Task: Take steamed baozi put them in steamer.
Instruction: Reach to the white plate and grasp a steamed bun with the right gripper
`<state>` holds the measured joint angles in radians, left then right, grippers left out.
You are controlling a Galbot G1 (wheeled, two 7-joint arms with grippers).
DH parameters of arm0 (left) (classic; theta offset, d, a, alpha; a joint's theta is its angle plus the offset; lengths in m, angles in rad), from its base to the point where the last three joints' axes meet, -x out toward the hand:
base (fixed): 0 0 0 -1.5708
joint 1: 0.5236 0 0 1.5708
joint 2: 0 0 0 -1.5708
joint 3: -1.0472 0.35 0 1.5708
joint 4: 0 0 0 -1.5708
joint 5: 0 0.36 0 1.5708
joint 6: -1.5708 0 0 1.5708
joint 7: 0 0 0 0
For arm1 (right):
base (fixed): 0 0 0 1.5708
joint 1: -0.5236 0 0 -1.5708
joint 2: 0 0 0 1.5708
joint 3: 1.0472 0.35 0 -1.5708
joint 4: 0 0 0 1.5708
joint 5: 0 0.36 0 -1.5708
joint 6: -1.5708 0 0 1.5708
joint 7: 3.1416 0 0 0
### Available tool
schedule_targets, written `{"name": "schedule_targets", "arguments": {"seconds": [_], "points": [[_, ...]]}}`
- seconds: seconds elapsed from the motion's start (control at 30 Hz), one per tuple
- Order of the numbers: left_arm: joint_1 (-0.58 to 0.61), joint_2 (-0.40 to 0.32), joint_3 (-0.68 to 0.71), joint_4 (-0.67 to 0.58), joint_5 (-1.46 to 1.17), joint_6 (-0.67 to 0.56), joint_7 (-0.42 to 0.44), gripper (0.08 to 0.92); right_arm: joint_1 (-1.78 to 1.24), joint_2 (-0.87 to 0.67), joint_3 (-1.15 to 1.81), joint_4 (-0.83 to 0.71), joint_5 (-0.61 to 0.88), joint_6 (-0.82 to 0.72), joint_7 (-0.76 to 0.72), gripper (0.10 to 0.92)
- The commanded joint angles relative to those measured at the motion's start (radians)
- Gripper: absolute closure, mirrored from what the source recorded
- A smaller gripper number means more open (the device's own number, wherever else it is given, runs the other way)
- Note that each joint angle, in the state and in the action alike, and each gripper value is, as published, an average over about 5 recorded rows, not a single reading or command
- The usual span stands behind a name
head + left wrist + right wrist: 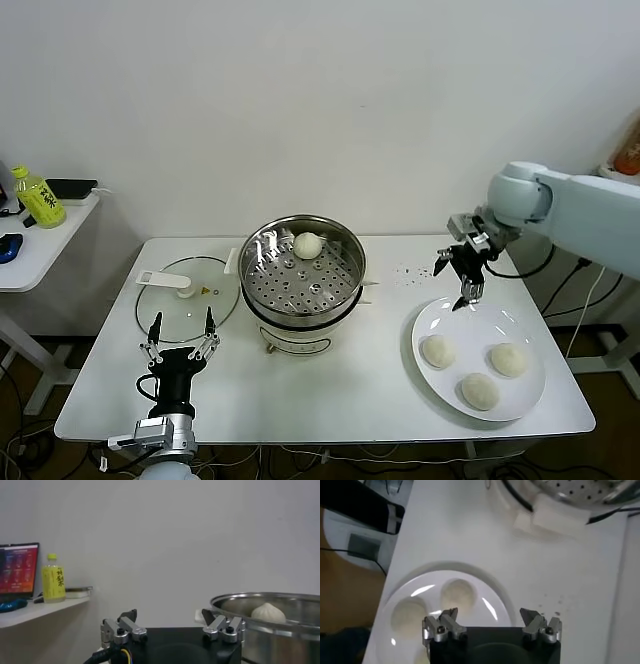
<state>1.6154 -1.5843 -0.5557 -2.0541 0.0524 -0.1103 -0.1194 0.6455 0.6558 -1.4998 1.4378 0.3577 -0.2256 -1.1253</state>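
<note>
Since one steamed baozi [307,245] already sits on the perforated tray at the far side of the steamer [303,271], while three more baozi [437,351] remain on the white plate [432,318] near the table's [330,400] front right corner, the job looks about a quarter done. That layout suits the right arm: the plate is on its side, and the steamer stands mid-table within its reach. Over the far rim of the plate, the right gripper [455,272] hangs with its jaws spread wide and nothing between them; its wrist view looks down on the buns, which suggests it is lining up for the next pick, probably the nearest bun. Near the table's front left edge the left gripper [180,334] points forward, roughly level, fingers apart and empty, apparently parked out of the way. Beside it lies the glass lid [188,290], set off to the steamer's left, presumably so the pot mouth is free for loading. On the side shelf beyond the table's left edge stands a yellow-green bottle [53,578]; its label carries dark characters too small to read. No other writing is legible.
</note>
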Motion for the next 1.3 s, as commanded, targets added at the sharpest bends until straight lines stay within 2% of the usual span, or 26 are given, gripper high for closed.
{"name": "schedule_targets", "arguments": {"seconds": [0.03, 0.57, 1.3], "points": [[0.000, -0.003, 0.002, -0.007, 0.003, 0.001, -0.001, 0.177, -0.211, -0.081, 0.094, 0.054, -0.064, -0.059, 0.015, 0.203], [0.004, -0.008, 0.004, 0.012, 0.004, -0.007, -0.001, 0.177, -0.436, -0.051, 0.247, -0.021, -0.200, -0.049, 0.051, 0.203], [-0.002, -0.006, 0.001, 0.038, 0.002, -0.010, 0.000, 0.177, -0.530, 0.038, 0.328, -0.114, -0.238, -0.041, 0.084, 0.203]]}}
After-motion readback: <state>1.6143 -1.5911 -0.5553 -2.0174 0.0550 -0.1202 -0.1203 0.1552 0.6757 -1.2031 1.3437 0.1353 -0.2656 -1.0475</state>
